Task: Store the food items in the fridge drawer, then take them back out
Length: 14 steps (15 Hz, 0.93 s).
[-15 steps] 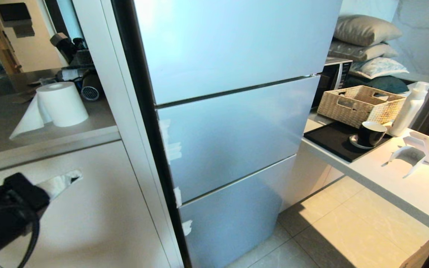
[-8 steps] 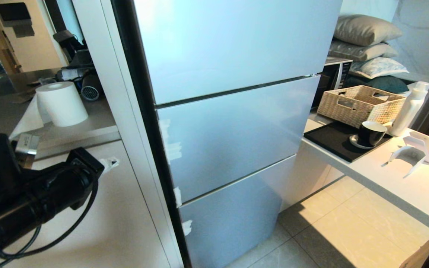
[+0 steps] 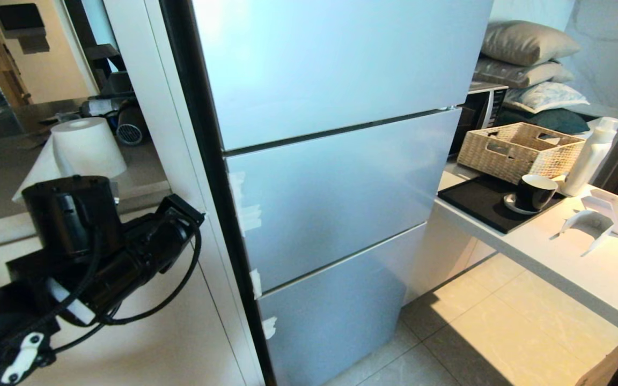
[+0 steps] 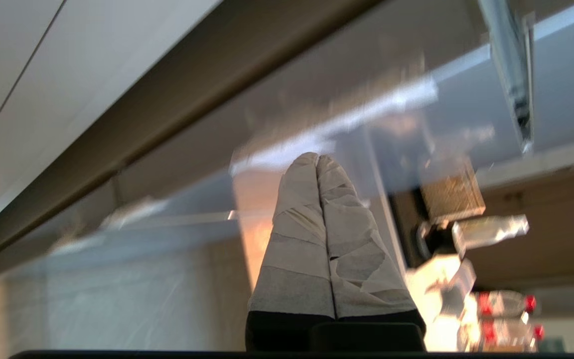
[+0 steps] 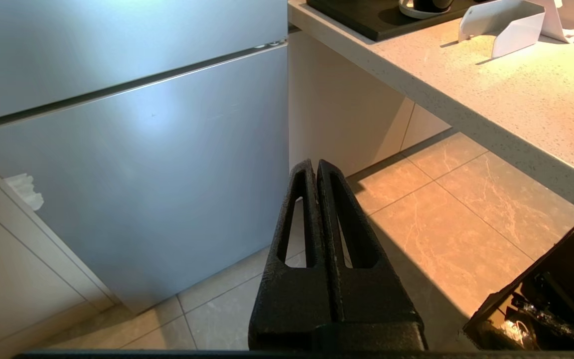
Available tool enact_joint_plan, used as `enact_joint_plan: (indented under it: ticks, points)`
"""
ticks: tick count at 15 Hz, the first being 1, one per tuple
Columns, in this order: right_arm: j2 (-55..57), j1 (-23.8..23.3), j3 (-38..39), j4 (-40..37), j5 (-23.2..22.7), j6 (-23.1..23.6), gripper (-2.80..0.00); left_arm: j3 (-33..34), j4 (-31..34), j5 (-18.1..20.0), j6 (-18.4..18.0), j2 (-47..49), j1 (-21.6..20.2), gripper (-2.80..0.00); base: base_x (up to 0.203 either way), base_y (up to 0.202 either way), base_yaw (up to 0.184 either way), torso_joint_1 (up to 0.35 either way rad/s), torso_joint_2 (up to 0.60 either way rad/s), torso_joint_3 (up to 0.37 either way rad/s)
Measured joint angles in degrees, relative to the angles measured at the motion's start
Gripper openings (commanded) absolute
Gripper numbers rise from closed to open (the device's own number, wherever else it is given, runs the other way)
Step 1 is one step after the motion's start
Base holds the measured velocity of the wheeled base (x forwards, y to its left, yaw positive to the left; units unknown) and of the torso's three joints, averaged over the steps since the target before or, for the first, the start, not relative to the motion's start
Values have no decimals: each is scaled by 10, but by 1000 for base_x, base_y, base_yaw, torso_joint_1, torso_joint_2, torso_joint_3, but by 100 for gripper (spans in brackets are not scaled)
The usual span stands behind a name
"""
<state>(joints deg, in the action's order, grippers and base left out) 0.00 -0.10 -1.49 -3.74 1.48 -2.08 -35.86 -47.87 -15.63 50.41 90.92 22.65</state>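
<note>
Fridge [image 3: 330, 177] fronts all closed; left gripper [image 4: 318, 160] clenched, empty, by its left edge; right gripper [image 5: 316, 167] clenched, parked low.

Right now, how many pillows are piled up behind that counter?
4, stacked at the far right: a tan one on top, a grey one beneath, then a patterned one, a dark teal one lowest. More may be hidden.

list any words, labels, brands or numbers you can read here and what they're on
None can be read in any view.
Fridge fronts: plain, only blank bits of pale tape at the left edge.
Bottles with red caps: labels too blurred to read.
White bottle on the counter: no legible print.
</note>
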Motion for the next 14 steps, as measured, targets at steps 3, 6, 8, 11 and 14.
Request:
enact_joint_plan:
  ticks: [3, 6, 8, 11, 14]
  points:
    - [0, 0, 0, 0, 0, 0, -280, -10, -52, -9, 14, 45, 3, -280, 0, 0, 0, 0, 0, 0]
    - [0, 0, 0, 0, 0, 0, -280, -31, -68, -10, 19, 79, 1, -280, 0, 0, 0, 0, 0, 0]
    - [0, 0, 0, 0, 0, 0, -280, -50, -76, -9, 28, 101, 0, -280, 0, 0, 0, 0, 0, 0]
    - [0, 0, 0, 0, 0, 0, -280, -76, -84, -9, 44, 136, -1, -280, 0, 0, 0, 0, 0, 0]
    - [0, 0, 0, 0, 0, 0, -280, -87, -100, -8, 54, 164, -1, -280, 0, 0, 0, 0, 0, 0]
